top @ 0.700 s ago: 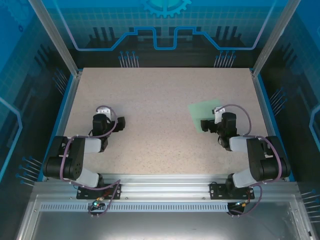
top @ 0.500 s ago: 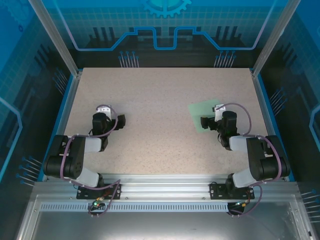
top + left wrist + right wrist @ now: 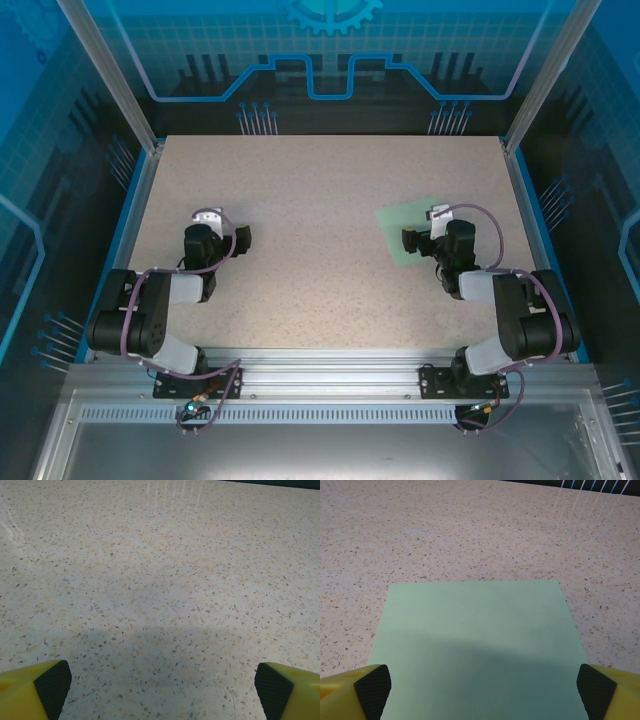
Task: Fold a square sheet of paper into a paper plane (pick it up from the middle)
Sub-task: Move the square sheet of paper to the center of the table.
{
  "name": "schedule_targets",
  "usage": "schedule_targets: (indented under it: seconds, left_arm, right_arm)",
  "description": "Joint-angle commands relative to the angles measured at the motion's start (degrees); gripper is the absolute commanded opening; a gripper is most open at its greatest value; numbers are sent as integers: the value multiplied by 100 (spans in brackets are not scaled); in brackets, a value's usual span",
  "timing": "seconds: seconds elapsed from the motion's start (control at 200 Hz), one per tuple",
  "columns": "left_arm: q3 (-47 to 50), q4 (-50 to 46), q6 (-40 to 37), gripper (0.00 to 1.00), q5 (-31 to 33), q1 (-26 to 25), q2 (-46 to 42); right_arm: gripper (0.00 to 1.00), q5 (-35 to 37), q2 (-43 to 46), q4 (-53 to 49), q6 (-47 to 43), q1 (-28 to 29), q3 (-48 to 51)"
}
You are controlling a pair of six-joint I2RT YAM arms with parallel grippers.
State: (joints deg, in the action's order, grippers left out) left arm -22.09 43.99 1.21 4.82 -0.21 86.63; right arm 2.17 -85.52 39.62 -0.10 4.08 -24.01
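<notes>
Mint-green square sheet of paper [image 3: 479, 630] — one; left gripper [image 3: 162, 682], right gripper [image 3: 483, 686] — both released

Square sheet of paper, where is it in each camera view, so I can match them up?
Top external: square sheet of paper right of centre, partly under the right gripper.
Right wrist: sheet lower centre, between the fingers.
Left wrist: speckled table ahead of the left gripper.
Shared landmark: the speckled table.

Matt paper [image 3: 477, 645]; speckled, seemingly smooth table [image 3: 160, 580]
</notes>
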Motion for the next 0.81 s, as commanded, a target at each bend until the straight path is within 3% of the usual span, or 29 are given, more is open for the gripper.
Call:
schedule_targets:
  seconds: [0.0,0.455,0.525,0.63,0.68,0.74,0.8]
  left_arm:
    - [-147,218,-122,99,-153,-5,58]
    - [-141,240,-128,98,-192,-6,60]
    - [-78,285,-235,99,-459,-6,-31]
    - [126,351,-157,99,-326,-6,-392]
    - [64,17,-102,99,-283,17,-676]
    - [-294,-1071,129,98,-191,27,-1021]
    - [-645,-1937,516,98,-66,64,-1245]
  right_arm:
    - [99,-94,-70,248,-81,-117,-127]
    - [100,-104,-71,252,-80,-124,-130]
    - [99,-225,8,374,-184,-78,-26]
    - [99,-117,81,354,-206,-35,-5]
    - [99,-48,160,379,-226,13,41]
    - [99,47,454,116,-230,47,12]
    - [99,124,829,-1219,-85,27,-484]
